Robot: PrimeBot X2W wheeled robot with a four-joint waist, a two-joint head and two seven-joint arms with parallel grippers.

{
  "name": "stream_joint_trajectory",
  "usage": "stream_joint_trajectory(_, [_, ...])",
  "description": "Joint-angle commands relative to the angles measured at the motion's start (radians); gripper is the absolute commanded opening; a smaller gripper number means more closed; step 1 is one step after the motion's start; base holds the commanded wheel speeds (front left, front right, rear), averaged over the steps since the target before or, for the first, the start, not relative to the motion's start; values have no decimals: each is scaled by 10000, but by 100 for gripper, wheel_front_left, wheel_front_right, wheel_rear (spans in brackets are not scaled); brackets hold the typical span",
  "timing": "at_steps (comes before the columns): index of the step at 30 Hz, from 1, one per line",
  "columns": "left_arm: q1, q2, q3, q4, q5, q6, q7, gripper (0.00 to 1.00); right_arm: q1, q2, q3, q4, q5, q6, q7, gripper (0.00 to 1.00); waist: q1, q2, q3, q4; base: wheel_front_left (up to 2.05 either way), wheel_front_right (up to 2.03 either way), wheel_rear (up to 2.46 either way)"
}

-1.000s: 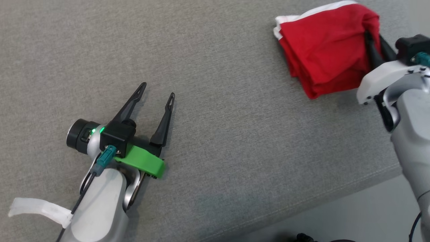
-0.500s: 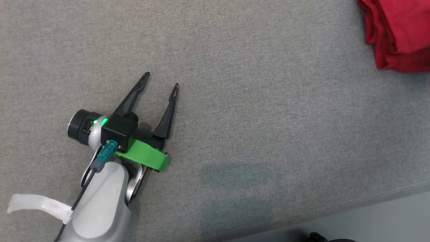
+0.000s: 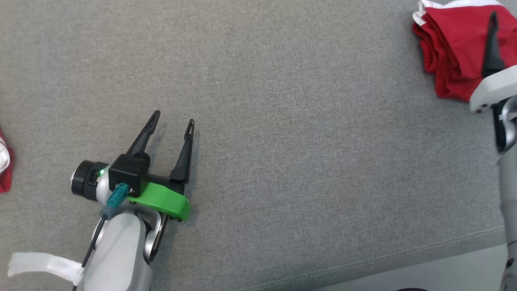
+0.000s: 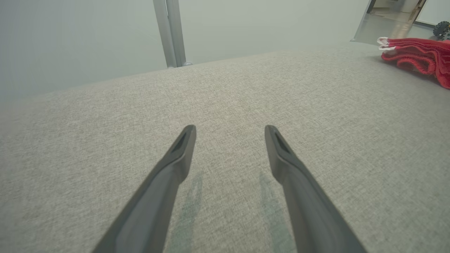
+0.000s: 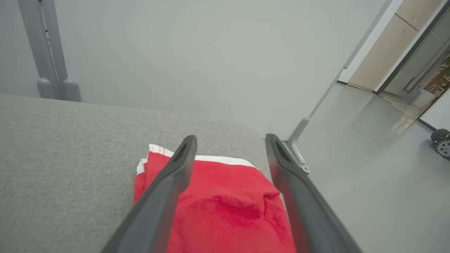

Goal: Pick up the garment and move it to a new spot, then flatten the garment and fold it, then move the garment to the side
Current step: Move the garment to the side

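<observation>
Folded red garment (image 3: 452,52) with white trim, lying on the grey cushion (image 3: 282,121) at the upper right of the head view, close to the cushion's far right corner. The right gripper (image 5: 230,140) is poised over it with its two fingers spread wide and nothing pinched between them, so the cloth lies released beneath. Whether the fingers touch the fabric cannot be told.

In the head view one dark finger (image 3: 492,48) of that gripper crosses the red cloth. The pale wrist housing (image 3: 490,91) below it covers the garment's near right part.

The left gripper (image 3: 173,118) sits at the lower left, well apart from the garment. Its forearm (image 3: 117,250) rises from the bottom edge and a green bracket (image 3: 161,200) sits at the wrist. The fingers point up and slightly right, low over bare cushion. They are parted and empty.

The right wrist view shows the garment (image 5: 225,207) from above. Its white hem runs along the far side and its right flank is largely hidden behind the right finger. A grey post (image 5: 49,56), a pale wall and the glossy floor (image 5: 369,182) lie beyond.

The left wrist view, taken between the left gripper's (image 4: 230,130) own fingers, shows the garment (image 4: 418,58) side-on at the far right as stacked layers.

The head view also takes in a red-and-white cloth (image 3: 4,161) cut off by the left edge. A white strap (image 3: 40,264) shows on the forearm, and a seam (image 3: 404,252) runs along the cushion's near edge.
</observation>
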Motion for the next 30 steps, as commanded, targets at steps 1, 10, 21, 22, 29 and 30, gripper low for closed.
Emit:
stream_joint_trajectory(1, [145, -31, 103, 30, 10, 20, 7, 100, 197, 95, 155, -102, 170, -16, -1, 100, -1, 0, -387, 76, 0, 0, 0])
stream_joint_trajectory(10, [717, -272, 1021, 253, -89, 40, 5, 100, 1560, 614, 1813, -1023, 1829, -17, -1, 100, -1, 0, -1182, 477, 0, 0, 0])
stream_joint_trajectory(21, [1554, -439, 2024, 573, -16, 55, 7, 100, 3133, 1365, 2519, -1242, 2103, -17, -3, 100, -1, 0, -2384, 991, 0, 0, 0])
stream_joint_trajectory(22, [1664, -449, 2096, 621, -24, 53, 7, 100, 3286, 1425, 2579, -1226, 2056, -17, -1, 100, -1, 0, -2514, 1022, 0, 0, 0])
stream_joint_trajectory(29, [2319, -509, 2438, 820, -60, 67, 7, 100, 4321, 1840, 2489, -1386, 1961, -17, -1, 100, -1, 0, -3303, 1157, 0, 0, 0])
stream_joint_trajectory(30, [2410, -517, 2477, 836, -66, 71, 7, 100, 4442, 1867, 2452, -1403, 1966, -17, -1, 100, -1, 0, -3400, 1168, 0, 0, 0])
